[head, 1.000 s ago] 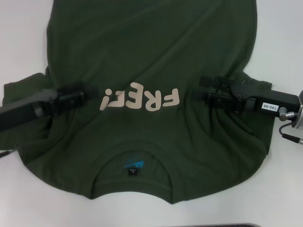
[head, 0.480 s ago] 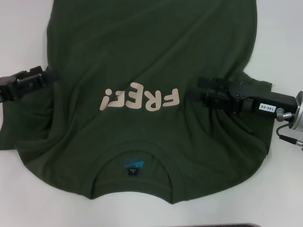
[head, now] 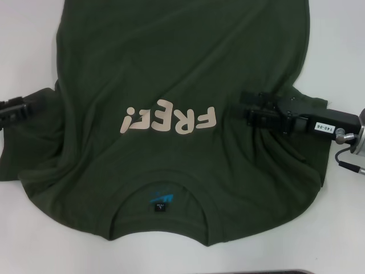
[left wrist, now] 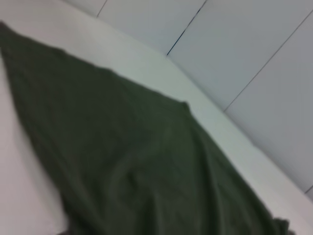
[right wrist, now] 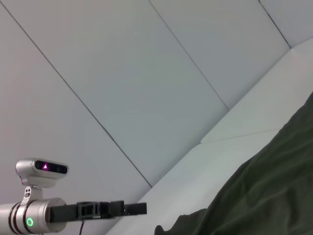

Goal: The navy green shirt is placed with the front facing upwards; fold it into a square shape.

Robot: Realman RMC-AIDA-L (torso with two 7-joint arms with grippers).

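The right end effector (head: 246, 111) hovers over the navy green shirt (head: 182, 68) to fold it, grip unclear; the left end effector (head: 23, 107) waits beside it.

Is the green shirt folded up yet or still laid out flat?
Spread out, not folded. The navy green shirt lies front up on the table, its FREE! lettering and neck label showing, sleeves rumpled.

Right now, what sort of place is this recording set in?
Probably a lab or test bench: a green shirt lies spread on a plain white table, pale panelled walls stand behind, and nothing homely shows. The left gripper sits at the shirt's edge, the right gripper over it.
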